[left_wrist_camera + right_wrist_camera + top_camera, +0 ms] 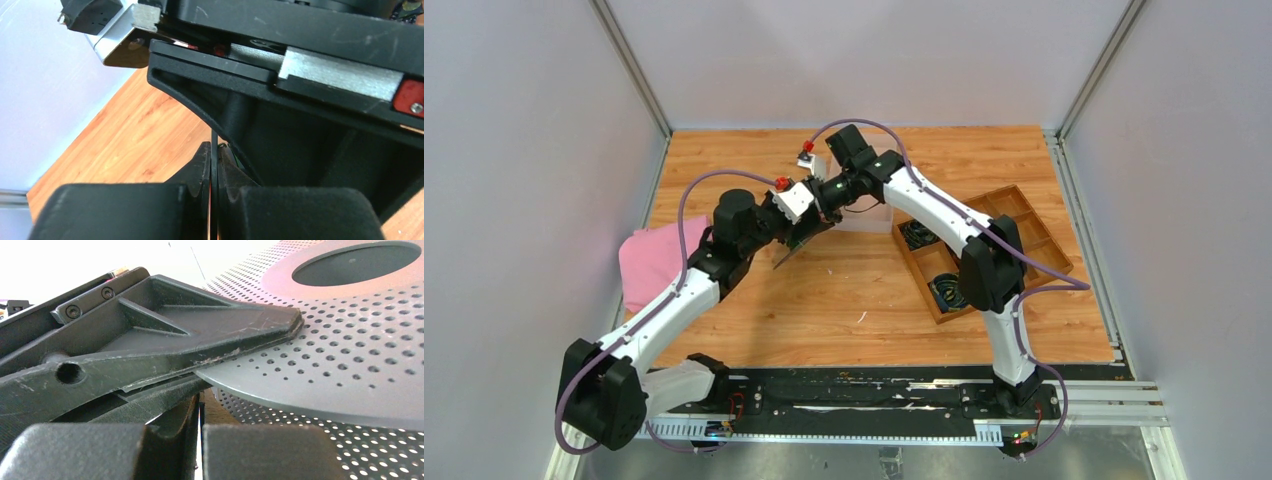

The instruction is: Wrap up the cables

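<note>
Both arms meet mid-air over the wooden desk (844,290), wrists nose to nose. The left pincer (214,157) is clamped on the rim of a thin grey perforated metal disc (350,340) w/ a big centre hole. The disc hangs tilted above the desk, prob. as a stiff former for the wire to go round.

The right pincer (200,415) is closed tight just under the disc's edge; can't tell if anything sits btwn its tips.

Of the thin green cable strand (235,156) only a sliver shows, right beside the left tips and against the other wrist's body; the rest is hidden. My guess is the right side guides the wire while the left steadies the disc.

To the right sits a wooden compartment tray (999,190) w/ dark coiled bundles (919,235). A pink cloth (649,262) lies at the left.
</note>
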Available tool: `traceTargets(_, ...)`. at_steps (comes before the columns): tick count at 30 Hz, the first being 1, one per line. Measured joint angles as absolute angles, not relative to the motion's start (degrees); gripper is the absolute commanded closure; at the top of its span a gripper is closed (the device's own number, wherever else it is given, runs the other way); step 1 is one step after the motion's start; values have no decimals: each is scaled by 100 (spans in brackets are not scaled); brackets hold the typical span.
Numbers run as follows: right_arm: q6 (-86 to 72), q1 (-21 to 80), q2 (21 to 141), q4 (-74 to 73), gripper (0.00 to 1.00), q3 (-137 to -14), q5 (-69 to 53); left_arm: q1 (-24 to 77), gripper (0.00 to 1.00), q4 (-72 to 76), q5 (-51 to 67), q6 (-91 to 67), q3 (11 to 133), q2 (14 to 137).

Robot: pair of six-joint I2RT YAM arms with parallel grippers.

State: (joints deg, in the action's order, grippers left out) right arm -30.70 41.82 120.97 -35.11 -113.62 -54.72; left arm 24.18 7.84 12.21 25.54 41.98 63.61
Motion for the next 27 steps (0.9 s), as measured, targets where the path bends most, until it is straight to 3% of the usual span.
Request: traceTargets(27, -561, 4104, 12263, -5472, 99, -12149, -5527, 2316, 100, -1125, 2998, 4165, 4764, 6263)
